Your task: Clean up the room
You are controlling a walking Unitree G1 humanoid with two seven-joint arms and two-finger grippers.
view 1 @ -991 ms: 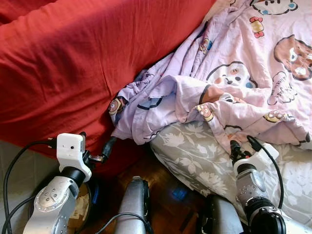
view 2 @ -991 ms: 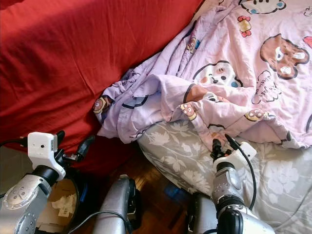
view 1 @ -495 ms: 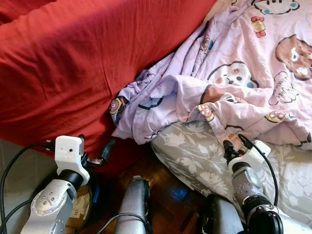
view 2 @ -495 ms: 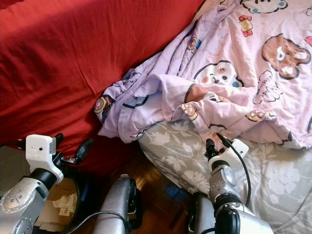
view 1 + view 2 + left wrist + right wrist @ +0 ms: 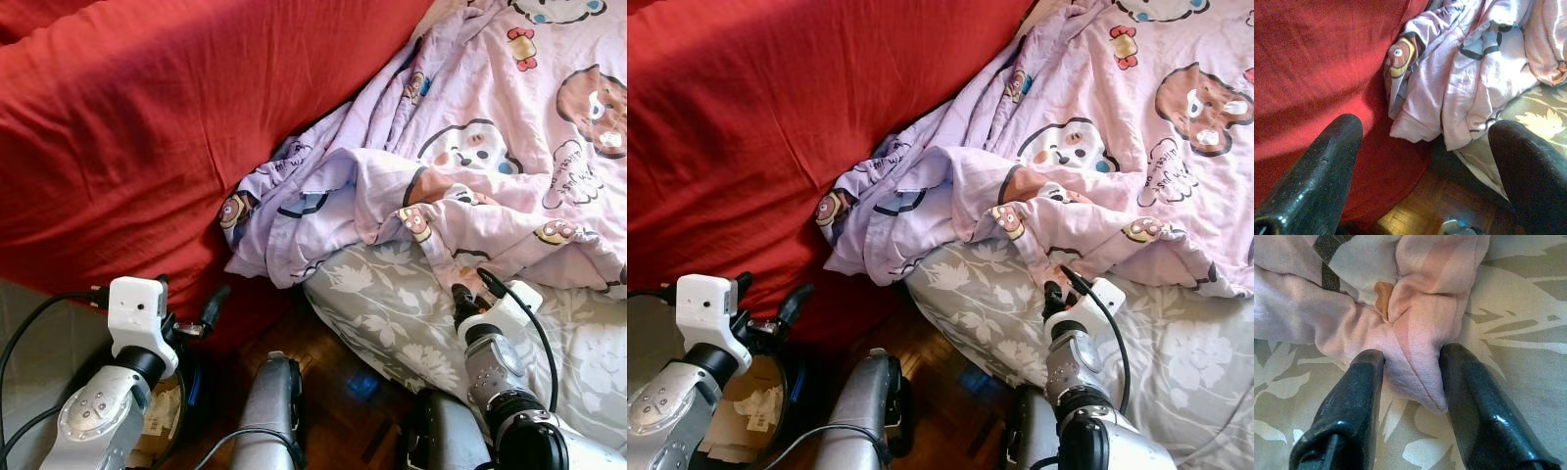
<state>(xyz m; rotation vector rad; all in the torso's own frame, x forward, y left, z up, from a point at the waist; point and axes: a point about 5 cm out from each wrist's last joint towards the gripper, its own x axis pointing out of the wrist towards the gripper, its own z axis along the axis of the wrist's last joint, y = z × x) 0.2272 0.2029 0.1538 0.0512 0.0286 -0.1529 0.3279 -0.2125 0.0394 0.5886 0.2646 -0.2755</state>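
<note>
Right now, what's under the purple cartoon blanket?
Under the blanket lies a grey floral sheet, showing past its lower edge where the right gripper pinches a corner fold. Its left side overlaps the red cover. Anything beneath its middle is hidden.

A lilac cartoon-print blanket (image 5: 470, 147) lies crumpled on the bed, one corner hanging over its edge.

Two silver arms with screwed round joints are tipped by white camera blocks, looped black cables and a black-fingered left pincer (image 5: 191, 311) and right pincer (image 5: 470, 290).
</note>
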